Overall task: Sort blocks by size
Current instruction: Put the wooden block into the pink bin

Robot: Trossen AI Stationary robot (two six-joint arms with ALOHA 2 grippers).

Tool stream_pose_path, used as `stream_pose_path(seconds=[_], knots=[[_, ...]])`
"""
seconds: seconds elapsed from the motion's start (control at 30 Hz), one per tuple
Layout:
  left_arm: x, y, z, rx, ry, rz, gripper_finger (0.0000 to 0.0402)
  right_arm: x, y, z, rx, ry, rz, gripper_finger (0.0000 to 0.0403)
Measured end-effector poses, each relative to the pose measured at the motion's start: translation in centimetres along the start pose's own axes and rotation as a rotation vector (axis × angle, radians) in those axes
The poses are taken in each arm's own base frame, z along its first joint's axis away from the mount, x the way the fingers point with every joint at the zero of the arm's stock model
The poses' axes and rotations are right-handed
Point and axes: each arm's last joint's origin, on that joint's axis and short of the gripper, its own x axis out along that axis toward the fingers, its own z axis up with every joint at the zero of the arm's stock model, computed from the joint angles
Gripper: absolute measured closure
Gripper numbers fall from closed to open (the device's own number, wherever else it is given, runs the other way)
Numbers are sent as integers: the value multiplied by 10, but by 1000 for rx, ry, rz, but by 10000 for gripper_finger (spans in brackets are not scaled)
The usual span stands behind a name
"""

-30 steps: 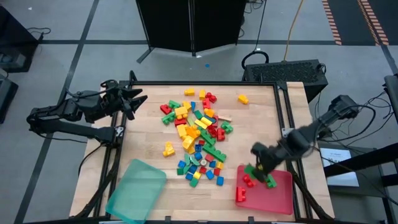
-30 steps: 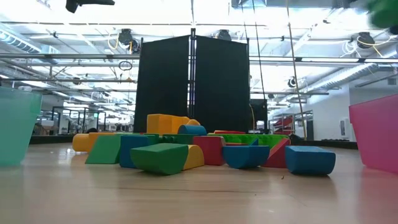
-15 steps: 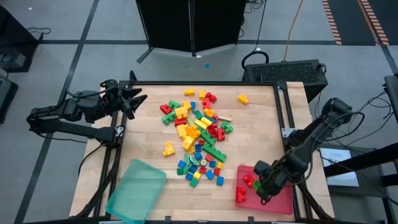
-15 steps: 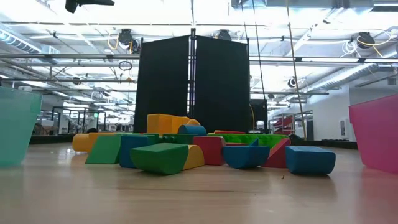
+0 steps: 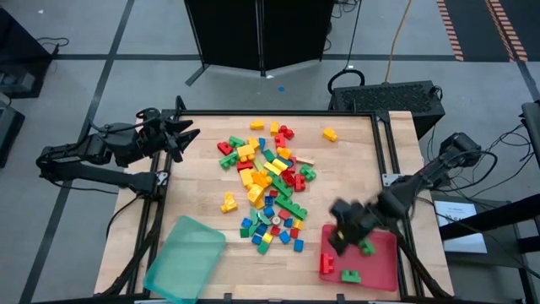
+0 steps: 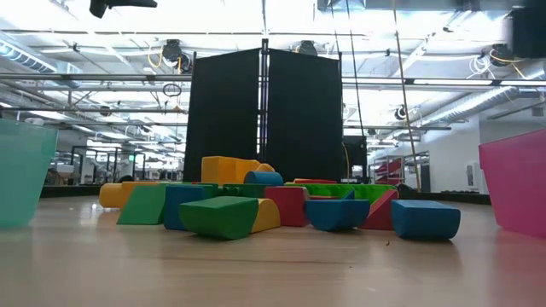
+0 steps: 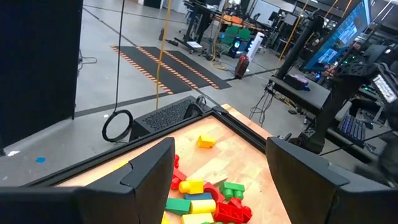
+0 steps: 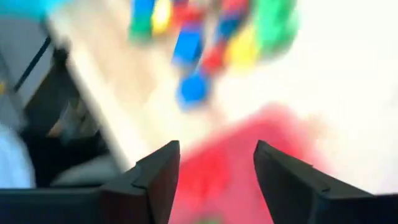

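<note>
The blocks [image 5: 266,181] lie in a loose heap of red, yellow, green and blue in the middle of the table; the low view shows the blocks [image 6: 281,209] from the side. Two red ones [image 5: 327,266] and two green ones [image 5: 350,275] lie in the red tray [image 5: 384,266]. My right gripper [image 5: 336,232] hangs blurred over the tray's far left corner; in its wrist view my right gripper [image 8: 217,168] is open, with nothing between its fingers. My left gripper [image 5: 186,142] waits open above the table's far left corner, and the left wrist view also shows my left gripper [image 7: 221,180] open.
A translucent teal tray [image 5: 186,257] lies at the near left of the table. A single yellow block [image 5: 329,133] sits apart at the far right, another yellow one [image 5: 228,203] left of the heap. Bare wood lies between the heap and the right edge.
My right gripper swung toward the near edge over the red tray, then back toward the heap and the tray's far left corner. The green block it carried now lies in the tray's near part, clear of the fingers.
</note>
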Motion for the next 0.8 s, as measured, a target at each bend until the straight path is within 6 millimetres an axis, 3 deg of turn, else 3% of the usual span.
stream_pose_path(seconds=[0.2,0.37,0.53,0.8], knots=[[0,0,0,0,0,0,146,10,-41,82,-193,-200,-194,186],[0,0,0,1,2,1,146,8,-79,132,-288,-261,-295,153],[0,0,-1,5,8,4,146,10,-107,161,-294,-294,-365,112],[0,1,-2,10,15,7,146,55,-133,182,-329,-159,-394,92]])
